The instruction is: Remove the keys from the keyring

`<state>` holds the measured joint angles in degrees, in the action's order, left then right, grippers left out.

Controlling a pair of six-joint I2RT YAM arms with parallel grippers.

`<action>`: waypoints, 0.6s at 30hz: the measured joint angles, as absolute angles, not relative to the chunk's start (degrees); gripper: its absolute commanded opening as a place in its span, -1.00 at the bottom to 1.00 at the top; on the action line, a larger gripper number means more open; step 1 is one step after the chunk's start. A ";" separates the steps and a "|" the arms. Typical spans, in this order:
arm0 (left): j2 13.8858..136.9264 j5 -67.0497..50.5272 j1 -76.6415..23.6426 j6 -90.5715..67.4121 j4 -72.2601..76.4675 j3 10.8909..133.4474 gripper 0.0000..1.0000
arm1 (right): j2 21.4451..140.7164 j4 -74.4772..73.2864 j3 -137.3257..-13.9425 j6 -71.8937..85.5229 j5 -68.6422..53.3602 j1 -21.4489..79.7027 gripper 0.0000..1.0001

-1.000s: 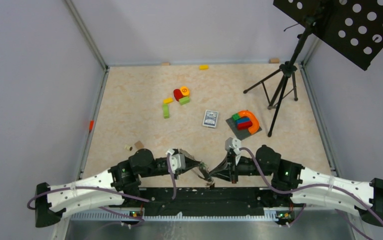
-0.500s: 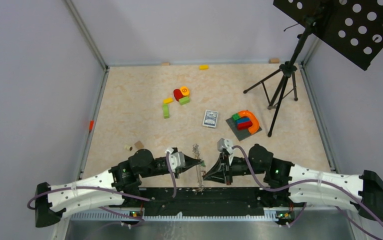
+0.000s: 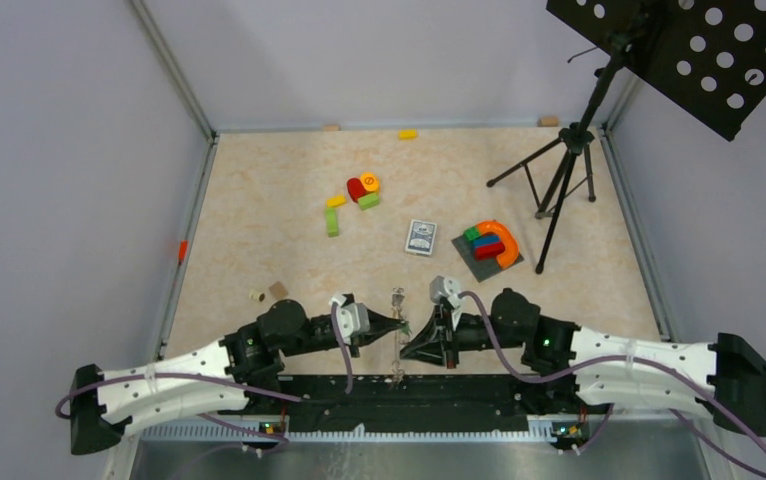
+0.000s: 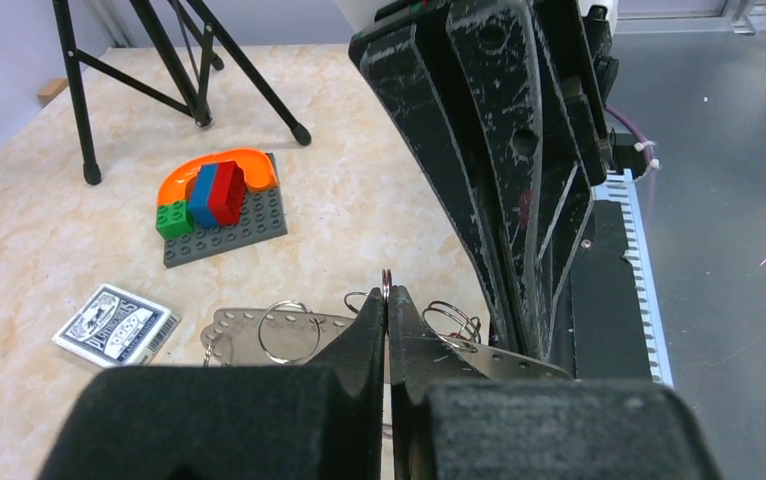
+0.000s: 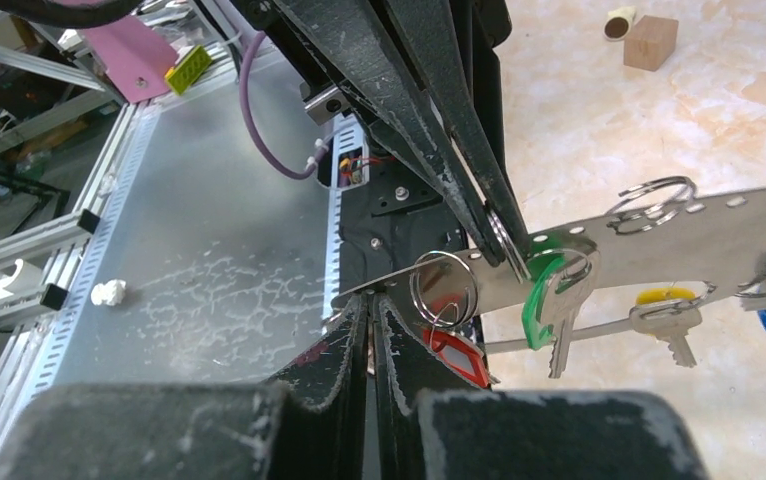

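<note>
four tagged keys (image 5: 557, 305) hang from the keyring (image 5: 659, 243).

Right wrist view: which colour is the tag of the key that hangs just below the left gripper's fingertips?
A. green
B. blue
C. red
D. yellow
A: the green-tagged key hangs right under the tips of the left gripper; the other tags are farther along the strip.

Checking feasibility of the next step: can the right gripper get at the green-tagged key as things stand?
Probably not yet. The right gripper is shut on nothing near the end of the keyring, so it would have to open first, and the left gripper, pinching a small ring, crowds the green-tagged key.
</note>
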<state>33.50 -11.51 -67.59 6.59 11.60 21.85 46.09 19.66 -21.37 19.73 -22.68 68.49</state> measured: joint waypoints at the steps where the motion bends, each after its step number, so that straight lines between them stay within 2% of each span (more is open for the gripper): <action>1: 33.50 -11.51 -67.59 6.42 11.90 21.61 -1.00 | 46.96 20.21 -21.39 19.68 -22.55 68.64 -0.92; 10: 33.45 -11.86 -67.59 5.80 13.32 20.82 -1.00 | 54.87 23.00 -21.56 18.90 -21.23 71.66 -0.83; 18: 30.63 -12.56 -67.59 5.74 14.55 18.46 -1.00 | 51.20 21.06 -23.46 15.86 -20.93 72.75 -0.69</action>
<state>30.63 -12.56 -67.59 5.74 14.55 18.46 51.20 21.06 -23.46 15.86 -20.93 72.75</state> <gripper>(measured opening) 0.004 0.137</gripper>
